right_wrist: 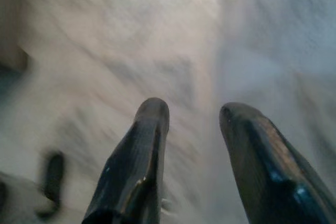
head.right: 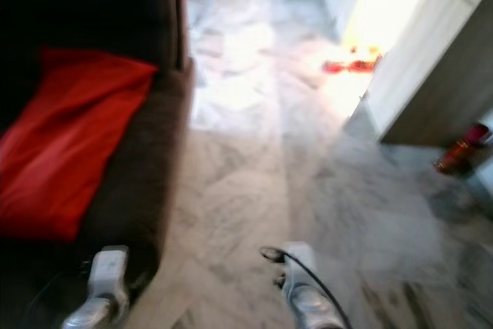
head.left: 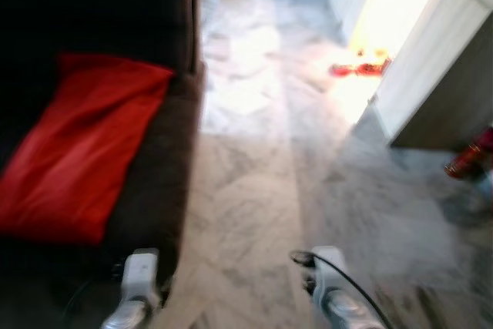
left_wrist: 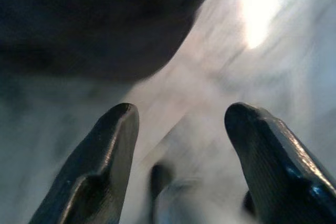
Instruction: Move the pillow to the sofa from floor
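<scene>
1. A red pillow (head.left: 73, 144) is lying on the seat of the dark sofa (head.left: 166, 167), at about ten o'clock in the head views, so by the look of it the task's thing is already resting where it belongs, not on the floor.
2. The pillow's long axis is running from roughly seven o'clock to one o'clock, with its far corner pointing toward the sofa's arm.
3. The marble floor (head.left: 254, 182) is stretching from the sofa out toward a bright doorway at about one o'clock; everything is blurred, as though the camera is moving.
4. The left gripper (left_wrist: 181, 153) is hanging low beside the sofa's front edge, its two black fingers spread wide apart with nothing between them.
5. The right gripper (right_wrist: 191, 150) is pointing down at bare marble, its fingers parted a little less widely and likewise carrying nothing.
6. The left arm is sitting nearer the pillow, which lies up and to the left of it at about eleven o'clock; any further nudge would fall to that side.
7. A red object (head.left: 470, 156) is standing near the wall at three o'clock, too blurred to identify.
</scene>
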`<state>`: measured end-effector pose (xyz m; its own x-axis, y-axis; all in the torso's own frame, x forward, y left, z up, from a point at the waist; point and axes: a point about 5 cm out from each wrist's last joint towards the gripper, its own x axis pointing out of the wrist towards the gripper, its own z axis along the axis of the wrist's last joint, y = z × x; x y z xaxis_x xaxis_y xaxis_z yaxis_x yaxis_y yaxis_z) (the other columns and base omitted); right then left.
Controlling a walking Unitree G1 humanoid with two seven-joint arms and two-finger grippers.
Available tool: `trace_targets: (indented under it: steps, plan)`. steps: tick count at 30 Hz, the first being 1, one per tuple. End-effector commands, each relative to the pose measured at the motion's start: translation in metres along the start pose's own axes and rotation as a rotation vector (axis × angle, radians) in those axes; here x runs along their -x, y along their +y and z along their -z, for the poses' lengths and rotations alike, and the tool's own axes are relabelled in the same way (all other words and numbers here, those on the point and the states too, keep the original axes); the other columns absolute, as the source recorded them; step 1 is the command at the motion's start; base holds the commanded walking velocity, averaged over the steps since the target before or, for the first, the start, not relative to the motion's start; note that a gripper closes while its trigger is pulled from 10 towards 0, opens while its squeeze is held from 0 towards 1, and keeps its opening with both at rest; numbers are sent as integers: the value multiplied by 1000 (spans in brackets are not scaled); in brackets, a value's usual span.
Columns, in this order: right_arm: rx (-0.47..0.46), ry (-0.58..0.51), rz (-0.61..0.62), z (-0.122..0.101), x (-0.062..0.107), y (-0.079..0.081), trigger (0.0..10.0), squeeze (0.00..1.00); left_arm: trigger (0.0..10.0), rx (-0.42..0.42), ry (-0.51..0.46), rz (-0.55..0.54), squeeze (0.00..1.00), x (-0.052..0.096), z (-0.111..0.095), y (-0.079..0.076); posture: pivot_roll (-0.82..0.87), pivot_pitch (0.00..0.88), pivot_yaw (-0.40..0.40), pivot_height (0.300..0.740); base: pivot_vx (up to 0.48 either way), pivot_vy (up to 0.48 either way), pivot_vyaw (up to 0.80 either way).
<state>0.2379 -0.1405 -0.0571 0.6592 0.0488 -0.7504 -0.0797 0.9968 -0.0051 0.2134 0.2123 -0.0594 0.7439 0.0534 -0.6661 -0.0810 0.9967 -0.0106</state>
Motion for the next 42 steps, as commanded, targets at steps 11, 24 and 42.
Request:
trace_targets:
  steps: [11,24,42]
  plan:
    - [-7,28,30,11,2,-14,10000,0,10000,3,8,36,0,-2,0,-14,121,109,-61,718,273,0,-339]
    - [-2,34,27,12,3,-14,10000,0,10000,3,13,40,0,-2,0,-14,122,106,-59,718,277,0,-638]
    - [3,30,22,12,3,-14,10000,0,10000,5,25,47,0,-2,2,-14,123,93,-55,718,105,0,-245]
